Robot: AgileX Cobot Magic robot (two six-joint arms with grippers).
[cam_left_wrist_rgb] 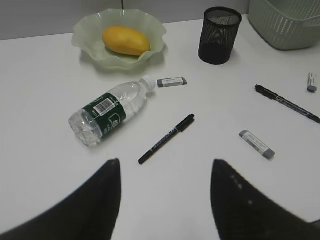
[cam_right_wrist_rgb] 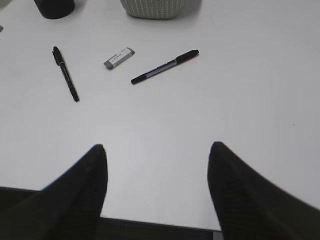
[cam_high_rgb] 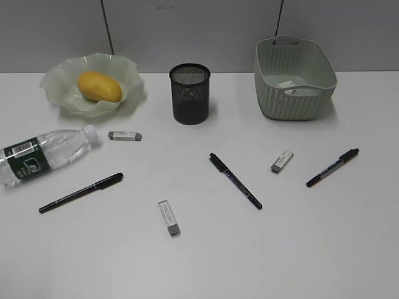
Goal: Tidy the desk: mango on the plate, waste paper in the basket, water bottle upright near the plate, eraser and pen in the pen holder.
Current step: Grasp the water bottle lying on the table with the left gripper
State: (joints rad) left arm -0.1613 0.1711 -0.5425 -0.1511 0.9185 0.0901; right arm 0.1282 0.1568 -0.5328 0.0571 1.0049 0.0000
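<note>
The mango (cam_high_rgb: 99, 86) lies in the green ruffled plate (cam_high_rgb: 59, 93) at the back left; both show in the left wrist view, mango (cam_left_wrist_rgb: 126, 40) and plate (cam_left_wrist_rgb: 87, 37). The water bottle (cam_high_rgb: 43, 154) lies on its side at the left (cam_left_wrist_rgb: 107, 112). The black mesh pen holder (cam_high_rgb: 189, 93) stands at the back centre. The basket (cam_high_rgb: 294, 78) at the back right holds white paper (cam_high_rgb: 290, 86). Three pens (cam_high_rgb: 81, 192) (cam_high_rgb: 235, 180) (cam_high_rgb: 332, 167) and three erasers (cam_high_rgb: 124, 136) (cam_high_rgb: 169, 217) (cam_high_rgb: 282, 161) lie on the desk (cam_high_rgb: 206, 261). My left gripper (cam_left_wrist_rgb: 165, 167) and right gripper (cam_right_wrist_rgb: 156, 152) are open and empty, over bare desk.
A grey panelled wall runs behind the desk. The desk's front edge (cam_right_wrist_rgb: 150, 220) lies just under my right gripper. Neither arm shows in the exterior view.
</note>
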